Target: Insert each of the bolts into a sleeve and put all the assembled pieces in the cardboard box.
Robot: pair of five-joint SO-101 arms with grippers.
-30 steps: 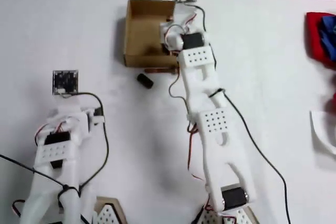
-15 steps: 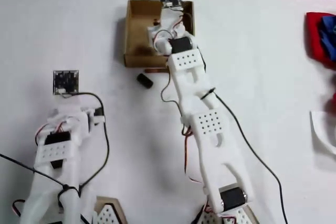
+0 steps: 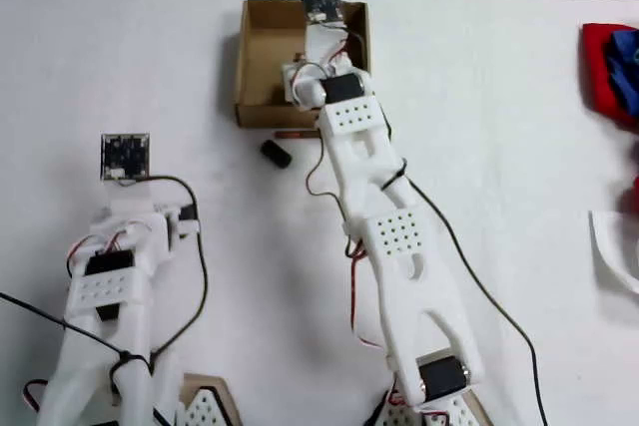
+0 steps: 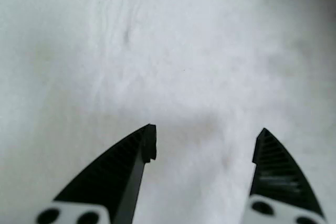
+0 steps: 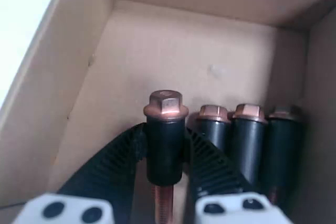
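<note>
One sleeved bolt (image 5: 165, 153) along right hand (image 5: 165, 132), head foremost.

An open cardboard box (image 3: 262, 62) stands on the table (image 3: 130, 57). Inside it, three copper bolts in black sleeves (image 5: 247, 140) lie side by side along one wall. A fourth assembled piece (image 5: 165, 124) is inside the box, clamped between the fingers (image 5: 123, 158) of the right gripper (image 5: 165, 148). Outside, a bare copper bolt (image 3: 298, 134) lies just beside the box, with a loose black sleeve (image 3: 276, 154) near it.

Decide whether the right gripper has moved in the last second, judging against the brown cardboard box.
Yes. The right gripper, holding a black-sleeved copper bolt, swung leftward from the brown cardboard box's right wall to over its floor.
</note>
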